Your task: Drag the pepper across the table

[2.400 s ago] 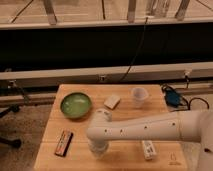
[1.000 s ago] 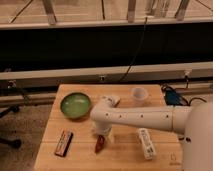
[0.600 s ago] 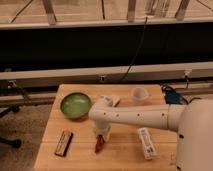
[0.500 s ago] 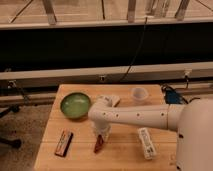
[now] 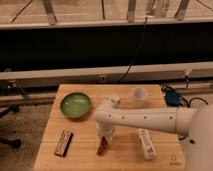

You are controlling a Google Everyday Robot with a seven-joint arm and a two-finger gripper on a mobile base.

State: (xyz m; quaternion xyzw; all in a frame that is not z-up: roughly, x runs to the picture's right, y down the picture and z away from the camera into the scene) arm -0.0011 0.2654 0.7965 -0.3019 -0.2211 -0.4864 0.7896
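Camera view. The white arm reaches from the right across the table (image 5: 50, 135), its wrist bent downward so that the claw (image 5: 105, 138) stands directly over the pepper (image 5: 102, 146), which lies near the front edge, a little left of centre, its tip pointing toward the front-left. The claw meets the upper end of the pepper; whether it grips the pepper or merely presses on it, and how far apart its jaws stand, cannot be told, since the wrist hides them.

Surrounding objects: a green bowl (image 5: 75, 105) at the back left, a flat brown bar (image 5: 63, 143) near the front-left edge, a white tube (image 5: 146, 143) to the right of the pepper, a clear cup (image 5: 139, 94) at the back right, and a small pale block (image 5: 112, 100) just behind the arm.

Risks, as judged from this arrangement:
- The glossy, tapered pepper may slip or roll out of the claw if contact is light or off-centre.
- A leftward drag would run it into the brown bar.
- A forward drag would push it off the table.
- Excess downward force could crush the pepper.
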